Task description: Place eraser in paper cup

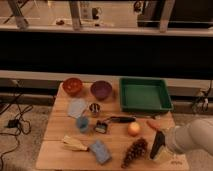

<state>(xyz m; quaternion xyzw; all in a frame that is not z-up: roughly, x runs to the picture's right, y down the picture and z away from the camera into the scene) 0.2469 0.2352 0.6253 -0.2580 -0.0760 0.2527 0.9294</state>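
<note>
My gripper (157, 145) is a dark shape at the table's front right, on a pale arm (192, 136) that comes in from the right. Right under and beside it is a pale cream part of the gripper itself. I cannot pick out the eraser; it may be hidden at the gripper.
On the wooden table (60, 155) are an orange bowl (72, 86), a purple bowl (101, 90), a green tray (145, 94), a metal cup (94, 108), a small blue cup (82, 123), a peach-coloured fruit (133, 129), a pine cone (135, 151), a blue sponge (100, 150) and a black-handled tool (121, 119).
</note>
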